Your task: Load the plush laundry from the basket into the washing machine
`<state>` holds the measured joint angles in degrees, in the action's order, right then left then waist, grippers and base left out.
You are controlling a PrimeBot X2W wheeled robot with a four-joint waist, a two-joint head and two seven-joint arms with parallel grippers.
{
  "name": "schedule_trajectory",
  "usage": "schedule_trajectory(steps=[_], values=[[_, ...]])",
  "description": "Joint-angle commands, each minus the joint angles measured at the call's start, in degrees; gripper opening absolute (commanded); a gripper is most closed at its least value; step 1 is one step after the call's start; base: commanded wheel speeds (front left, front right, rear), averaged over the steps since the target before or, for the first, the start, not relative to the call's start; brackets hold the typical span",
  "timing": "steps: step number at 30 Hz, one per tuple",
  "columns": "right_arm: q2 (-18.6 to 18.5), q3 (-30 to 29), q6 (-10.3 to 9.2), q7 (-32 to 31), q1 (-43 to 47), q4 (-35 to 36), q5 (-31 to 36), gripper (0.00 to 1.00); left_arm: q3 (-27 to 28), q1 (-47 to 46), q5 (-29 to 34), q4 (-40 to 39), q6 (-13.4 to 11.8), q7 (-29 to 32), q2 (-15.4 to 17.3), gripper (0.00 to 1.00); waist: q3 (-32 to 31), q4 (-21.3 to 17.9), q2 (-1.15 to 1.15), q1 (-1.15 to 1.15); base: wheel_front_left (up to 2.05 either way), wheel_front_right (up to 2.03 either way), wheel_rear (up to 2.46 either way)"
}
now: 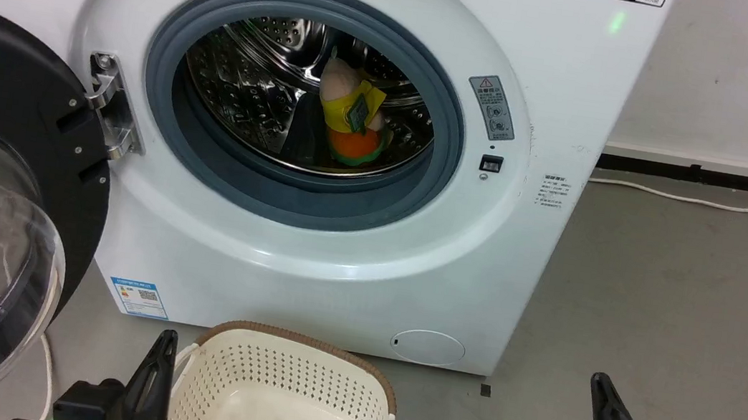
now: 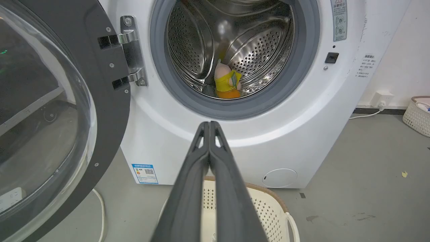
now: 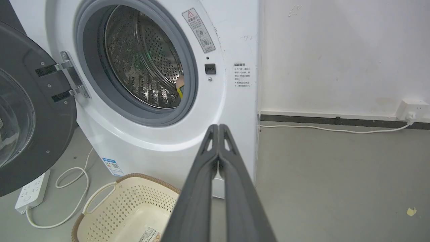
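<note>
On my feed the washing machine [image 1: 307, 281] is plain white, with a grey gasket [image 1: 288, 202] and a shiny steel drum [image 1: 245, 92] dotted all over with holes. The plush laundry [image 1: 354, 117] is the loud bit: peach-pink head, yellow garment, orange body edged green. I see the door [image 1: 15, 83] as black-rimmed with clear glass, and the basket [image 1: 295, 373] as cream, hole-patterned, with a brown woven-look rim. The floor [image 1: 659, 291] is dull grey.

head view angled down, wrist views lower, all facing washing machine [image 1: 309, 259]
</note>
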<state>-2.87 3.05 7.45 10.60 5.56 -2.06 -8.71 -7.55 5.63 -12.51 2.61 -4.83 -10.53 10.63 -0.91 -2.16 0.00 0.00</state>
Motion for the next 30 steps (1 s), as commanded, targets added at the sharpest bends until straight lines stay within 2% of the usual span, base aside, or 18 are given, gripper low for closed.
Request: schedule_trajectory(steps=[1,30], values=[[0.0,-0.2,0.01,-0.4,-0.9,0.3,0.7,0.00,0.5,-1.0,0.9,-0.3,0.4,0.4,-0.5,0.00,0.0,0.1,0.00,0.00,0.00,0.00,0.00],[0.0,-1.2,0.02,-3.8,-2.4,0.9,3.4,0.00,2.9,-2.5,4.8,-1.1,1.9,3.8,-2.9,0.00,0.3,0.8,0.00,0.00,0.00,0.00,0.00]])
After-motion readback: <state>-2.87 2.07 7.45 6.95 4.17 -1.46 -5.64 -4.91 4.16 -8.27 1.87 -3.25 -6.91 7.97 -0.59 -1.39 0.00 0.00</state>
